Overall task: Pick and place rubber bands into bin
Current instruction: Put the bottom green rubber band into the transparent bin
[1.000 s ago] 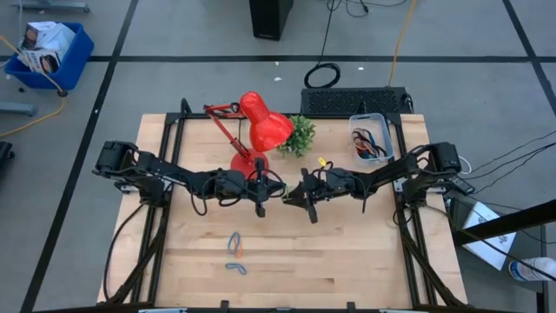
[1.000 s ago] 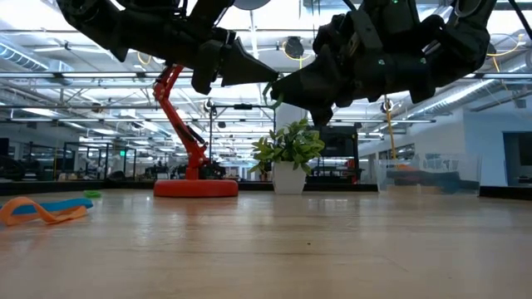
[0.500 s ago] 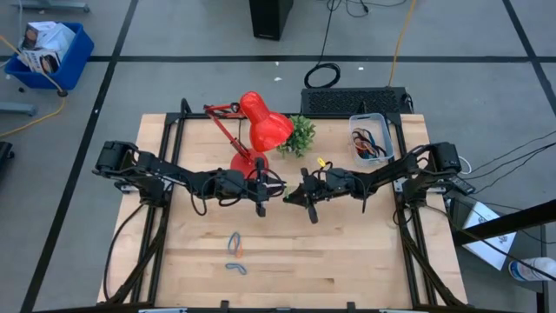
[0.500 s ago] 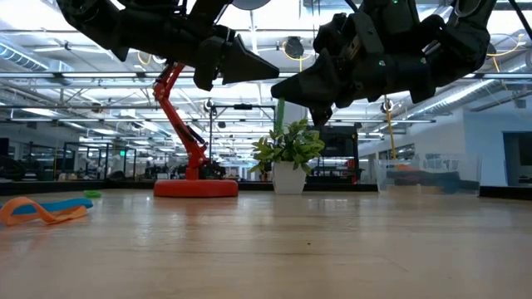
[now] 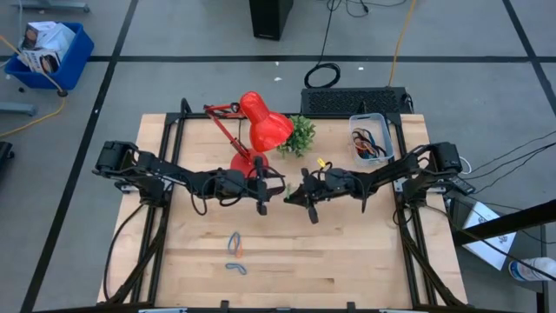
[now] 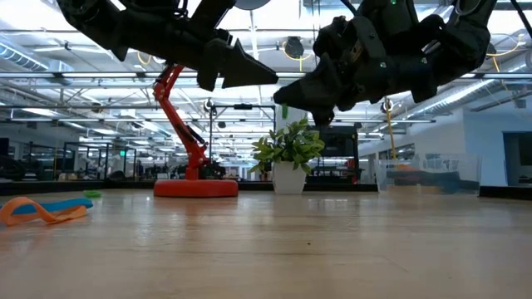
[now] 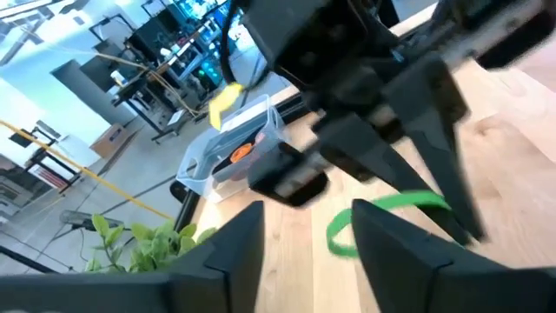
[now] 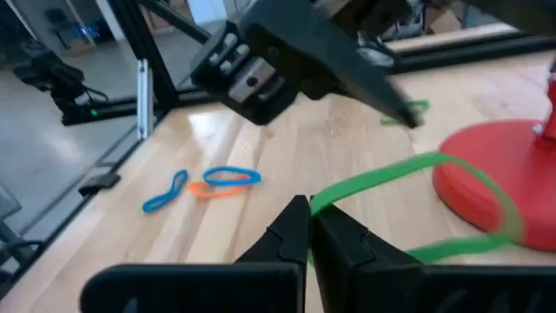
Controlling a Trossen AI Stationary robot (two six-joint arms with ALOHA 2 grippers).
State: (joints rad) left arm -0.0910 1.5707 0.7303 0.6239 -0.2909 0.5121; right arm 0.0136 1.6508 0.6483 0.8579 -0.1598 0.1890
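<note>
Pale plank table [image 5: 347,261], no readable labels: mid-table, right gripper [image 8: 309,228] pinches a thin green rubber band [image 8: 382,181], left gripper [image 7: 300,228] spread beside it, clear bin [image 5: 370,139] at far-right corner.

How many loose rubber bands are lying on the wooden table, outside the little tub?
4: two blue ones and an orange one cluster near the table's front, and a green one lies near the lamp. A green band hangs from the shut right gripper; more sit in the bin.

Bright overhead lighting, blurred wrist views
</note>
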